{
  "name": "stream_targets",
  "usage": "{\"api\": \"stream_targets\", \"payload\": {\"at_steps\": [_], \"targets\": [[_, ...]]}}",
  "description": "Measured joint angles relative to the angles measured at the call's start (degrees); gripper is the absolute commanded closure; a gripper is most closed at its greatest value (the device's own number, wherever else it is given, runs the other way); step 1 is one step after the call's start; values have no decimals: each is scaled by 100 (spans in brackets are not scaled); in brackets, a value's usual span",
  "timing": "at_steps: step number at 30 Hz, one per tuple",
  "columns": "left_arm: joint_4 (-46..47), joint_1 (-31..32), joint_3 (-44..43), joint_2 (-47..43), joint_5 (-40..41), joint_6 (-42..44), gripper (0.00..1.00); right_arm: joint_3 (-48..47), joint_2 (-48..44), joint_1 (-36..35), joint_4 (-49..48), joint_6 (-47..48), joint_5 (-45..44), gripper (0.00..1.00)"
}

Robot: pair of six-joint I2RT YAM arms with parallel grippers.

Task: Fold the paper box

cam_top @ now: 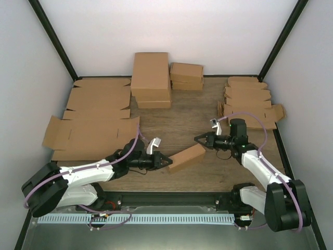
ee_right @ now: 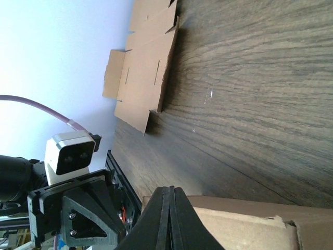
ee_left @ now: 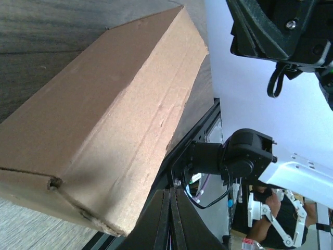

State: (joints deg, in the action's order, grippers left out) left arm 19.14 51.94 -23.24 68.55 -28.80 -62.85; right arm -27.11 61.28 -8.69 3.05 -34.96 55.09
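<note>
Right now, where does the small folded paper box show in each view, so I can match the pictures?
Top external: the paper box lies low centre, set diagonally on the wooden table.
Left wrist: it fills the left half of the picture.
Right wrist: only a strip of it shows along the bottom edge, right of centre.
Shared landmark: the wooden table, seen in all three views.

Item: small plain brown cardboard paper box [ee_left: 104, 120], closed, long, lying on dark wood-grain table [ee_left: 52, 31]. Left gripper [ee_left: 170, 194]: black fingers pressed together, tips just beside the box's near lower edge. Background right: right arm's black joint and white link [ee_left: 244, 156].
</note>
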Motion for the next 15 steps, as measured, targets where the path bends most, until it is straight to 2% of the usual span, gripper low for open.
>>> {"api": "stream_targets", "payload": {"at_steps": [8, 15], "targets": [[704, 57, 544, 151, -90, -170, 96, 671, 610, 37, -752, -107, 219, 99], [1333, 57, 719, 363, -175, -173, 96, 892, 1108, 358, -1672, -214, 944, 99]]}}
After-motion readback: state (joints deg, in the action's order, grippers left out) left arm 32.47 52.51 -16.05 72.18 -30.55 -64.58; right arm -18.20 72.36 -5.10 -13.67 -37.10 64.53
